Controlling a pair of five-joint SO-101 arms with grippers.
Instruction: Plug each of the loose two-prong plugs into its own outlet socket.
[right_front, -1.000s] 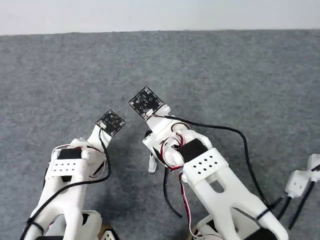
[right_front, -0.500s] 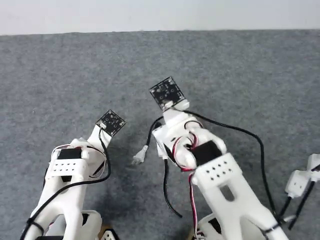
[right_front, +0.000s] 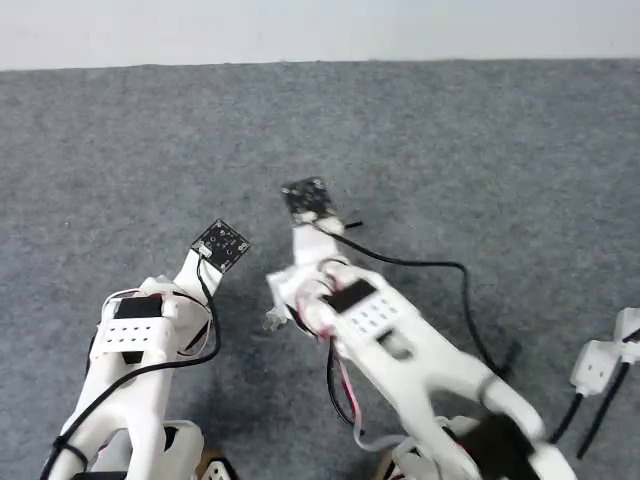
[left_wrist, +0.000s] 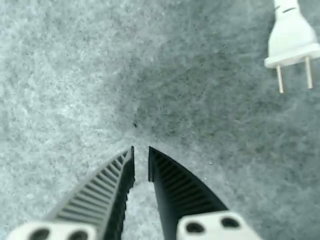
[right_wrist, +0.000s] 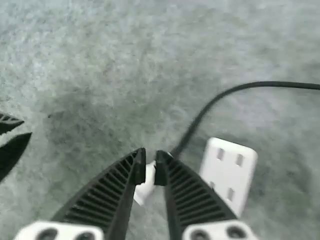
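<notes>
left gripper (left_wrist: 141, 156): pretty much closed, nothing in it, over the grey carpet (left_wrist: 65, 75) | white 2-prong plug (left_wrist: 292, 40): low by the carpet between the 2 arms | right gripper (right_wrist: 150, 161): right over the plug's end where the black cable (right_wrist: 225, 95) comes out, can't tell if it's gripping | white socket block (right_wrist: 230, 172): just beside it

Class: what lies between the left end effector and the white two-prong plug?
Nothing. In the left wrist view, the stretch from the left end effector to the white two-prong plug is bare grey carpet.
</notes>
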